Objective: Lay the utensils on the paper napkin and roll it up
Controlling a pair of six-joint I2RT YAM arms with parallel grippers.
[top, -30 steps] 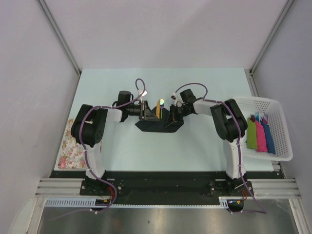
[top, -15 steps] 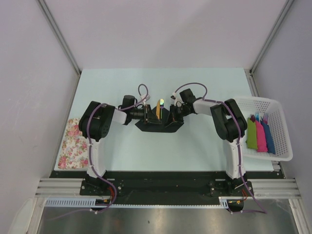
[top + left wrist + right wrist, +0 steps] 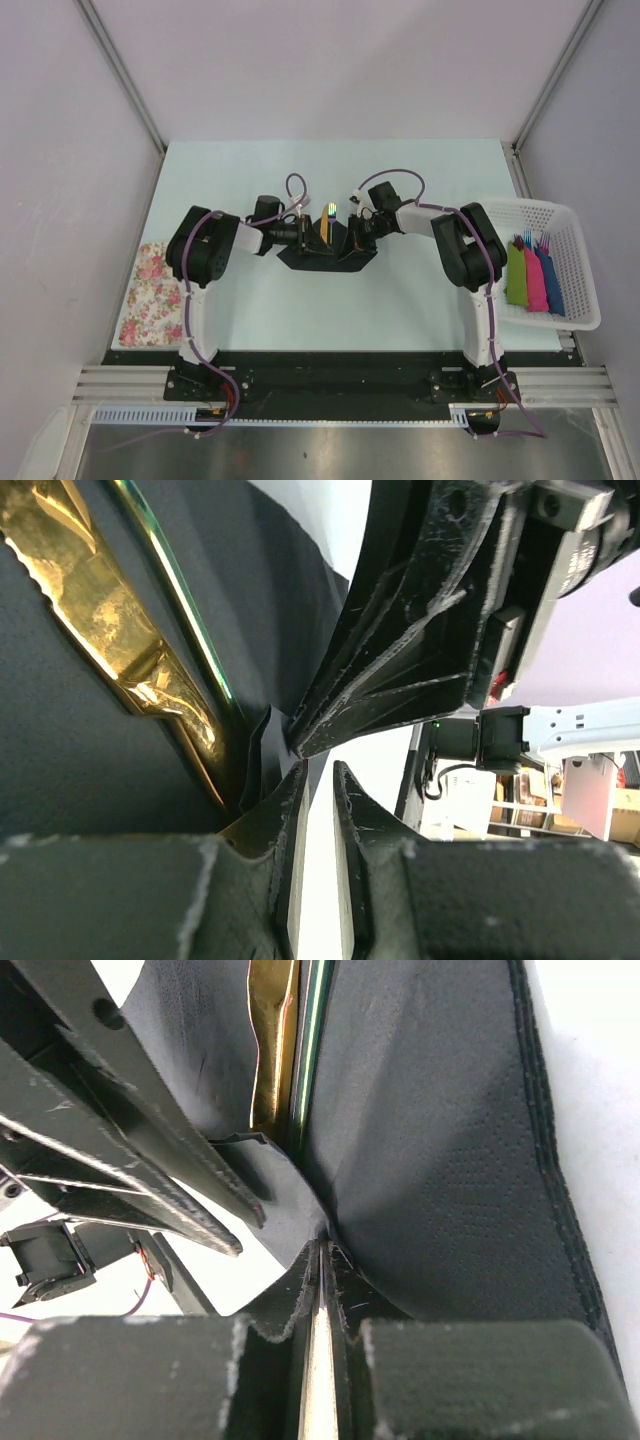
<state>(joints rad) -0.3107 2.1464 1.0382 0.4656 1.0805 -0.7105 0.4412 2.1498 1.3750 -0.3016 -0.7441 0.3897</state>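
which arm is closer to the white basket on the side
Right. The right arm has its elbow just beside the white basket. The left arm stands well away from it, on the other side of the black napkin.

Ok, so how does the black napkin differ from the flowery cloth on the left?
The paper napkin is plain black; the floral cloth is patterned pink and cream. The paper napkin sits centrally with the utensils on it; the floral cloth lies bare at the near left edge of the table. The right gripper pinches the paper napkin's edge; no gripper is near the floral cloth. Both rest on the table.
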